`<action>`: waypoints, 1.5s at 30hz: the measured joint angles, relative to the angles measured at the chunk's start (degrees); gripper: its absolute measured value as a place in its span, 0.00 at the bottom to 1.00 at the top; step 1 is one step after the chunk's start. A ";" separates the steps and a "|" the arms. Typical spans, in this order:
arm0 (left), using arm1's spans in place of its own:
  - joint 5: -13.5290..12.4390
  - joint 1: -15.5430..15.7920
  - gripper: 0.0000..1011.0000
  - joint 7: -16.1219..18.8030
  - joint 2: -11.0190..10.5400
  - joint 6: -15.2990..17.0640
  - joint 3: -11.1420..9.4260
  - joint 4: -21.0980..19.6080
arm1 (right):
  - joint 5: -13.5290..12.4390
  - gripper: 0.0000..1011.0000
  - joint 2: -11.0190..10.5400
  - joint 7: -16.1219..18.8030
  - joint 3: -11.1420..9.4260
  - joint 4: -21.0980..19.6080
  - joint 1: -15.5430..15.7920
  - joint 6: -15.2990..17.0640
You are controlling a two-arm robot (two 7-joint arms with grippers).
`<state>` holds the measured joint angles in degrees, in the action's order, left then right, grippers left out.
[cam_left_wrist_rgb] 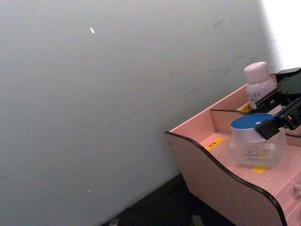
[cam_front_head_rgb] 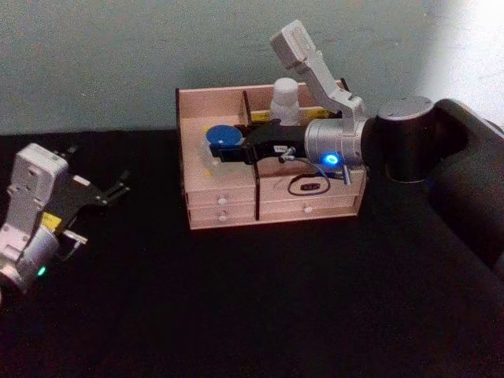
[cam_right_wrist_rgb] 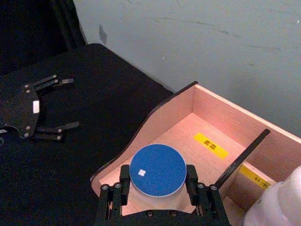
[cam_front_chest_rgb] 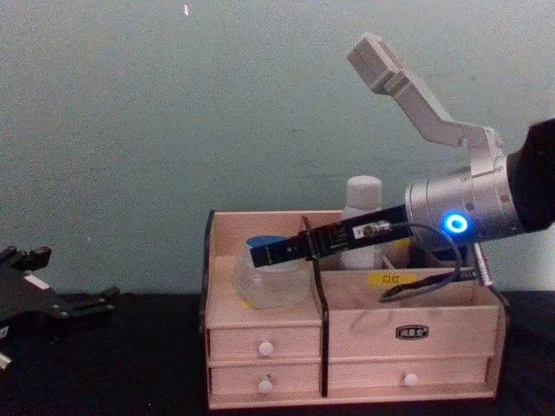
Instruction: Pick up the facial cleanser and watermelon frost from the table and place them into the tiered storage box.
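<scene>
A clear jar with a blue lid (cam_right_wrist_rgb: 157, 169) stands in the left compartment of the tiered storage box (cam_front_head_rgb: 213, 96). My right gripper (cam_right_wrist_rgb: 157, 170) reaches in from the right, a finger pressed against each side of the jar (cam_front_head_rgb: 223, 135). A white bottle with a pale cap (cam_front_head_rgb: 285, 98) stands upright in a rear compartment behind the right arm. I cannot tell which of the two is the facial cleanser and which the watermelon frost. My left gripper (cam_front_head_rgb: 118, 189) rests open and empty over the black table, left of the box.
The box (cam_front_chest_rgb: 390, 325) has two rows of white-knobbed drawers (cam_front_chest_rgb: 265, 347) in front and a dark divider (cam_right_wrist_rgb: 242, 157) between compartments. It stands against a grey-green wall (cam_left_wrist_rgb: 117, 94). Black tabletop (cam_front_head_rgb: 260, 299) stretches in front.
</scene>
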<state>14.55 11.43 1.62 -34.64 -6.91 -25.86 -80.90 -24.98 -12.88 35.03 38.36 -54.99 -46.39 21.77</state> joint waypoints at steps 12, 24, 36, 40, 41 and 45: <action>0.00 0.00 0.99 0.00 0.00 0.00 0.00 0.00 | 0.43 0.70 0.36 0.05 0.01 0.61 -0.08 -0.26; 0.00 0.00 0.99 0.00 0.00 0.00 0.00 0.00 | 0.43 0.74 0.32 0.01 0.08 0.54 -0.04 -0.16; 0.00 0.00 0.99 0.00 0.00 0.00 0.00 0.00 | 0.47 0.99 0.24 -0.02 0.07 0.54 0.00 0.01; 0.00 0.00 0.99 0.00 0.00 0.00 0.00 0.00 | 0.47 0.99 0.24 -0.02 0.06 0.53 0.00 -0.01; 0.00 0.00 0.99 0.00 0.00 0.00 0.00 0.00 | 0.47 0.99 0.24 -0.02 0.06 0.52 0.00 -0.01; 0.00 0.00 0.99 0.00 0.00 0.00 0.00 0.00 | 0.47 0.99 0.25 -0.01 0.04 0.50 0.00 -0.03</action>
<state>14.55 11.43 1.62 -34.65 -6.91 -25.86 -80.90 -24.51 -12.63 35.02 38.40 -54.49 -46.39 21.74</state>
